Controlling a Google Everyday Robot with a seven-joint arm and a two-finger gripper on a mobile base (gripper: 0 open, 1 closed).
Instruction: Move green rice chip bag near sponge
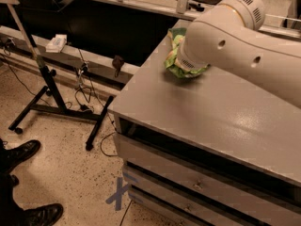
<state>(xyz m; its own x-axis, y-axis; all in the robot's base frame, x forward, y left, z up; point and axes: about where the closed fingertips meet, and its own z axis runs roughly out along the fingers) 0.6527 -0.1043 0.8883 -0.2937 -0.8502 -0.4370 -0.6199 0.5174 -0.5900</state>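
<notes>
In the camera view, I see the bag (174, 56) lying at the table's (202, 112) far left edge. My arm (235, 39) covers most of it. The gripper (187, 66) sits down on the bag, probably touching it; I can't make out whether it grips.

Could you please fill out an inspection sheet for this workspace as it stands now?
Surface: grey table top, drawers below.
Job's things: green chip bag near the table's far left corner, partly covered by the arm; green sponge partly seen at the bag's far edge.
Clutter: nothing seen.
Tool: hidden behind the arm's end, down at the bag.
Cables: black cables on the floor by the stand.
Surroundings: black shoes and a blue tape cross on the floor.
</notes>
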